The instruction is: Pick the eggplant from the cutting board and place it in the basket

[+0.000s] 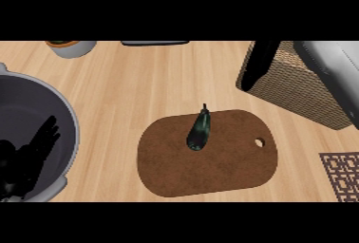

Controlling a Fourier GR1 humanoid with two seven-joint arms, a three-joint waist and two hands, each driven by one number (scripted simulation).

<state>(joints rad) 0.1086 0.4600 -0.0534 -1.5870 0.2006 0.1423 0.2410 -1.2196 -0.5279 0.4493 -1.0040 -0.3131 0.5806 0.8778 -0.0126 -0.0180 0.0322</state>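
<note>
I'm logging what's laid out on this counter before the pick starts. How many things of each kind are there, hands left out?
Eggplant: 1
Cutting board: 1
Woven basket: 1
Big grey pot: 1
Small grey cup: 1
Patterned mat: 1
Dark flat thing at the far edge: 1
Total: 7

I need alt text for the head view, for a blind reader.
A dark eggplant lies on a brown cutting board on the wooden counter. A woven basket stands at upper right; the left robot hand rests open at left.
</note>
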